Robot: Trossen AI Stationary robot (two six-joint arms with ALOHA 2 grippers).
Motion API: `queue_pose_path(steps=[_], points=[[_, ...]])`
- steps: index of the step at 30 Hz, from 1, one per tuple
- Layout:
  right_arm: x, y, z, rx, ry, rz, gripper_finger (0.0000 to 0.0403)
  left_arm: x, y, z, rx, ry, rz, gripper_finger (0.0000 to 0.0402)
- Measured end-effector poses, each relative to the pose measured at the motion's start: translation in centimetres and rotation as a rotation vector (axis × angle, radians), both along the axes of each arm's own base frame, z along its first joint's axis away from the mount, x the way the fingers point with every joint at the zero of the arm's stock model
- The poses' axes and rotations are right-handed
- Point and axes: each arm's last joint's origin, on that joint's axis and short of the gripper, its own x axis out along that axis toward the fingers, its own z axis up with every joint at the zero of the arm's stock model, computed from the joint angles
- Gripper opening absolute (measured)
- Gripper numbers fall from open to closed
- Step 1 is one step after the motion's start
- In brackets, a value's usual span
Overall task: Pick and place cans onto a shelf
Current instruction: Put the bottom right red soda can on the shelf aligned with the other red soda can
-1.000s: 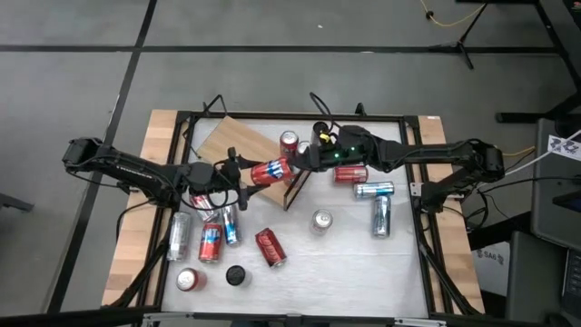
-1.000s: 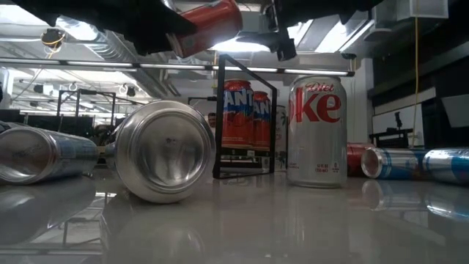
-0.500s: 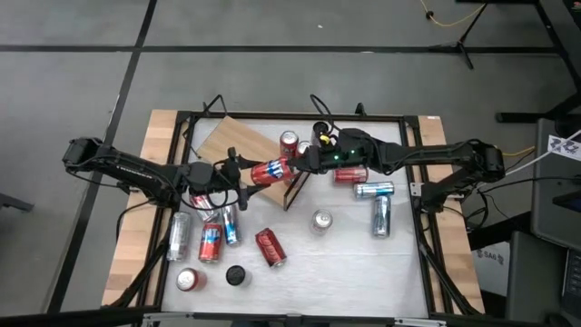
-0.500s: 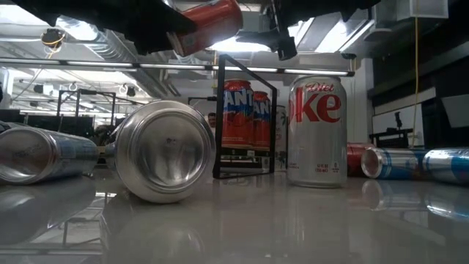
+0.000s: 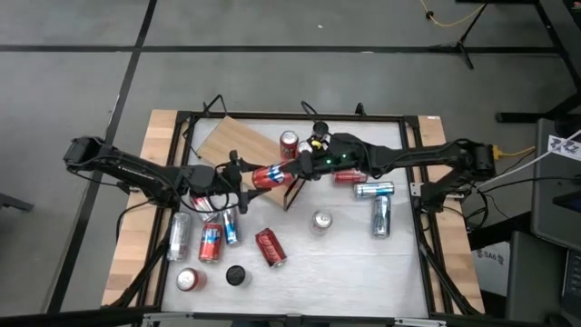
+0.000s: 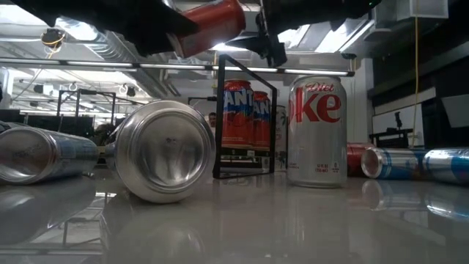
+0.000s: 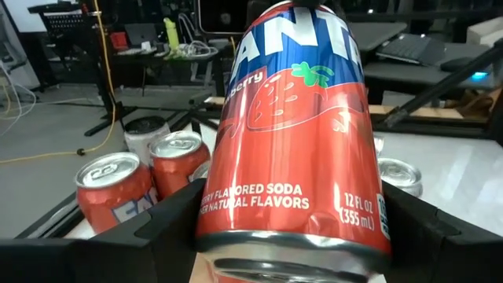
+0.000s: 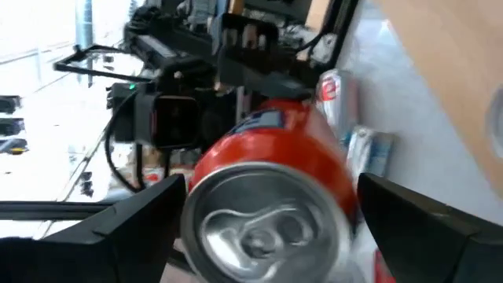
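A red strawberry-soda can [image 5: 270, 174] hangs in the air over the black-framed end [image 5: 295, 186] of the wooden shelf [image 5: 227, 141], with my left gripper [image 5: 243, 178] shut on it. My right gripper [image 5: 292, 169] is open at the can's other end. In the right wrist view its fingers [image 8: 137, 220] stand on either side of the can's silver top [image 8: 263, 224]; whether they touch it I cannot tell. A red can [image 5: 289, 141] stands upright on the shelf. My left gripper pinches the red can between its two fingers [image 7: 169, 228], on opposite sides of the wall near the base end [image 7: 216, 216]. The fingers come about level from the table's left and lie along the can. The can is lifted clear, lying roughly level.
Several cans lie on the white table: red and silver ones at the left [image 5: 211, 241], a red one in the middle [image 5: 270, 247], silver ones at the right [image 5: 381, 216]. A silver can [image 5: 321, 220] and a red can [image 5: 187, 280] stand upright. A can with a black top stands nearby.
My right gripper has moved toward the table's left and a little down, up to the held can, so its open fingers now stand around the can's top end. The left gripper and the can have kept still.
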Motion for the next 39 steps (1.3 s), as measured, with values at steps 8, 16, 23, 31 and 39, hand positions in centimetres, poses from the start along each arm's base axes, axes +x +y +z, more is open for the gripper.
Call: queue_pose_path(steps=[8, 16, 23, 31, 39], points=[[0.16, 0.02, -0.37, 0.006, 0.014, 0.008, 0.0367, 0.17, -0.09, -0.35, -0.003, 0.017, 0.007, 0.0283], [0.15, 0.05, -0.37, 0.008, 0.014, 0.022, 0.0336, 0.17, -0.09, -0.35, -0.002, 0.018, 0.008, 0.0306], [0.15, 0.04, -0.38, 0.007, 0.014, 0.022, 0.0298, 0.16, -0.08, -0.38, -0.001, 0.021, 0.011, 0.0316], [0.15, 0.02, -0.38, -0.002, 0.011, 0.022, 0.0300, 0.16, -0.08, -0.38, 0.000, 0.021, 0.013, 0.0317], [0.17, 0.02, -0.28, -0.004, 0.002, 0.017, 0.0298, -0.22, -0.02, 0.03, 0.003, 0.011, 0.010, 0.0318]])
